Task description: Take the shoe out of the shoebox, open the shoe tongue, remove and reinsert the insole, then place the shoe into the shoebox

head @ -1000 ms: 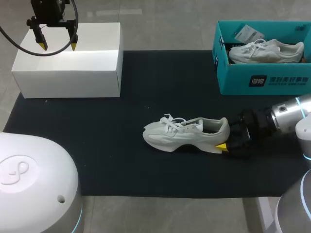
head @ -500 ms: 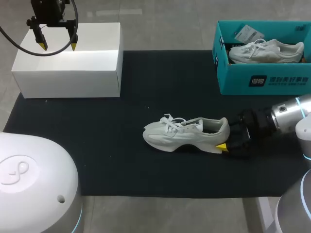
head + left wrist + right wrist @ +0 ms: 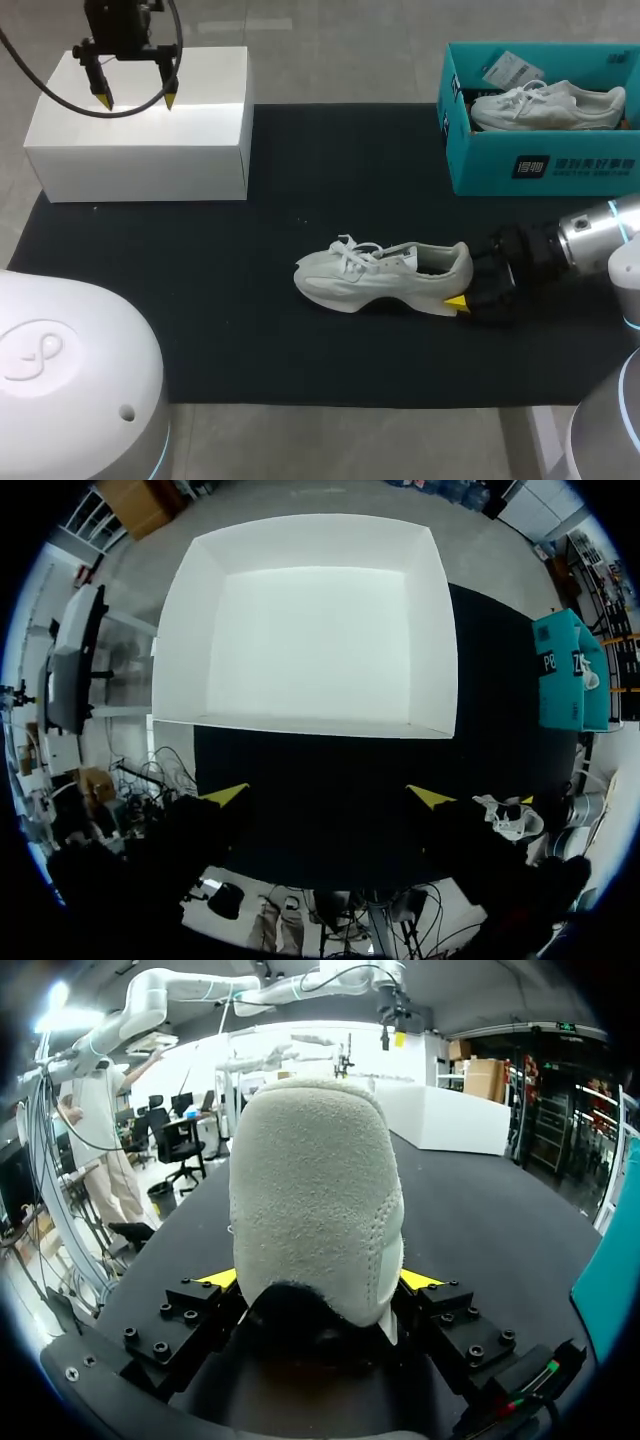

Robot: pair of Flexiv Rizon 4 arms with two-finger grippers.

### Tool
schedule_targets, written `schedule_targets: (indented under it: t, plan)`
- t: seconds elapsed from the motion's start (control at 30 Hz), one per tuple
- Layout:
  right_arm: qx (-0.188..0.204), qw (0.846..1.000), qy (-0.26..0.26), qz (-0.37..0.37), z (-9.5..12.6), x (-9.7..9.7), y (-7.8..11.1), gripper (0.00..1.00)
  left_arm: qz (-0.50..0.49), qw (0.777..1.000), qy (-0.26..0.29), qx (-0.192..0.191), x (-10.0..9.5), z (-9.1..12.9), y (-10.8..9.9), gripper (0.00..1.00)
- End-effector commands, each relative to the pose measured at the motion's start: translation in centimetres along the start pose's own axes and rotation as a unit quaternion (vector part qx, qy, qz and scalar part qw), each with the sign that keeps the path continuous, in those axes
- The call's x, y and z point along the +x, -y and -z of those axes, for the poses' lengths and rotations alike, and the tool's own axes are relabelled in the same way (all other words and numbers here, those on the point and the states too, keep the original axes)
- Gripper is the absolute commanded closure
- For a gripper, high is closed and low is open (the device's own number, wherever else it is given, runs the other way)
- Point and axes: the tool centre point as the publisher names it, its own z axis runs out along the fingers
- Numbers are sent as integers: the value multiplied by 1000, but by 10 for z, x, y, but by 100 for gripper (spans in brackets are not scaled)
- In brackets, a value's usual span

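1. A black-topped table (image 3: 230, 300) is standing on the grey floor (image 3: 330, 440).
2. A white box (image 3: 140, 140) is sitting on the far left part of the table.
3. A blue-green shoebox (image 3: 500, 165) is sitting at the far right, and another white shoe (image 3: 545, 105) is lying inside it.
4. The shoe (image 3: 385, 275) is resting on its sole in the middle of the mat, out of the shoebox, with its toe pointing left.
5. My right arm is coming in low from the right, and the right end effector (image 3: 465, 285) is squeezing the shoe's heel from both sides.
6. My left arm is hanging over the white box, with the left end effector (image 3: 136, 101) pointing down, its fingers wide apart and holding nothing.
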Motion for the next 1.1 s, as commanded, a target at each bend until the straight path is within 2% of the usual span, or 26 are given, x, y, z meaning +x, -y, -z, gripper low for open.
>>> schedule_targets:
  t: [0.03,0.07,0.2,0.3,0.33,0.47,0.7,0.73,0.87,1.1]
  plan:
    - [2,1000,0,0,-1,-1,1,100,22,999,32,-7,29,-7,-12,0]
    - [2,1000,0,0,-1,-1,1,100,22,999,21,-11,34,-8,-17,0]
    - [2,1000,0,0,-1,-1,1,100,51,997,54,-30,61,-13,-37,0]
    - [2,1000,0,0,-1,-1,1,100,55,996,61,-27,82,-16,-52,0]
    - [2,1000,0,0,-1,-1,1,100,63,994,83,-24,91,-19,-57,0]
    - [2,1000,0,0,-1,-1,1,100,54,993,107,-22,116,-29,-71,0]
    - [2,1000,0,0,-1,-1,1,100,23,993,118,6,168,-34,-107,0]
    - [2,1000,0,0,-1,-1,1,100,14,995,99,7,173,-35,-112,0]
    - [2,1000,0,0,-1,-1,1,100,-13,995,99,7,192,-39,-132,0]
    - [2,1000,0,0,-1,-1,1,100,-31,996,80,6,213,-49,-161,0]
